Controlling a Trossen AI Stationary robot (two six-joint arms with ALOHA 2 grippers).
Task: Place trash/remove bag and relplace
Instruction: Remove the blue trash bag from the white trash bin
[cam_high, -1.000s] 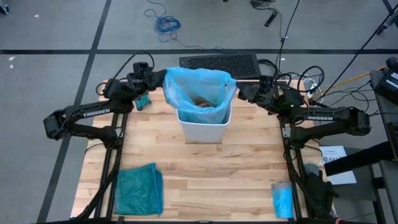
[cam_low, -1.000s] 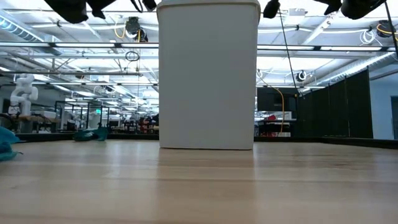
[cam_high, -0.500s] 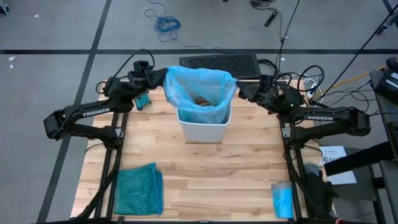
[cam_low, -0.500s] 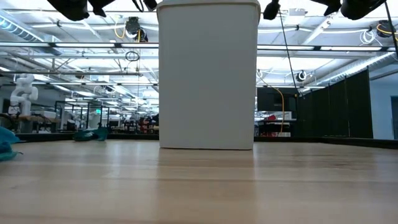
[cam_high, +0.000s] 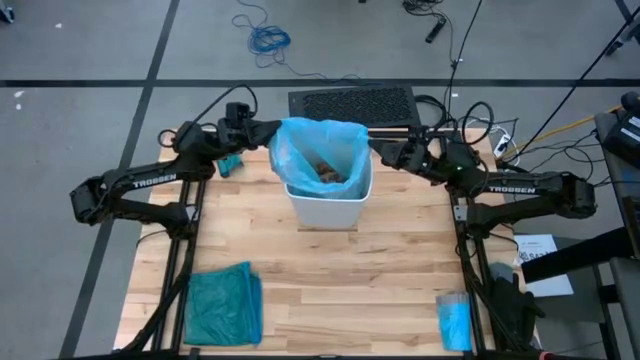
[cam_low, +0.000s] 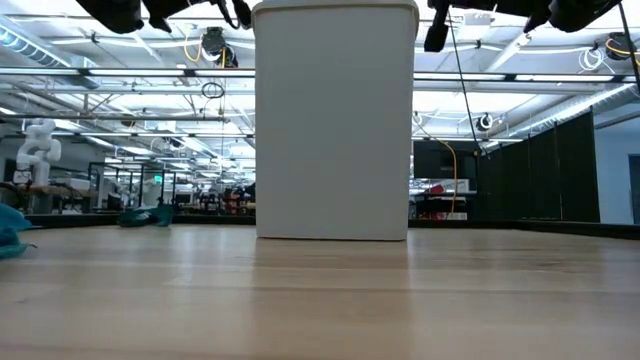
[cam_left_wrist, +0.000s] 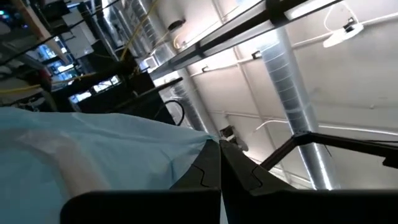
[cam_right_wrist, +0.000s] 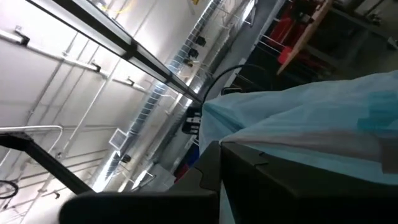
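Note:
A white bin (cam_high: 326, 205) stands on the wooden table near its far edge and fills the middle of the low view (cam_low: 335, 120). The pale blue bag (cam_high: 300, 150) lines it, with its mouth raised above the bin's rim. Brown paper trash (cam_high: 326, 172) lies inside. My left gripper (cam_high: 270, 133) is shut on the bag's left rim and my right gripper (cam_high: 374, 152) on its right rim. Both point slightly upward. My left gripper pinches the left edge of the bag's mouth (cam_left_wrist: 202, 148) between its two shut fingers, coming from the table's left. The plastic runs away from the fingertips in a drawn sheet. My right gripper pinches the right edge of the bag's mouth (cam_right_wrist: 231, 142) between its shut fingers, coming from the table's right. The bag's body stays down in the bin.
A darker teal-green bag (cam_high: 222, 305) lies at the near left of the table. A small folded blue packet (cam_high: 454, 322) lies at the near right. A black grid mat (cam_high: 352, 102) sits just beyond the far edge. Cables lie on the floor behind.
Both grippers have tipped down toward level, and their fingertips have come closer to the bin. The bag's raised mouth, spread wide a second ago, is now narrower and sits closer over the bin. The bin has not moved.

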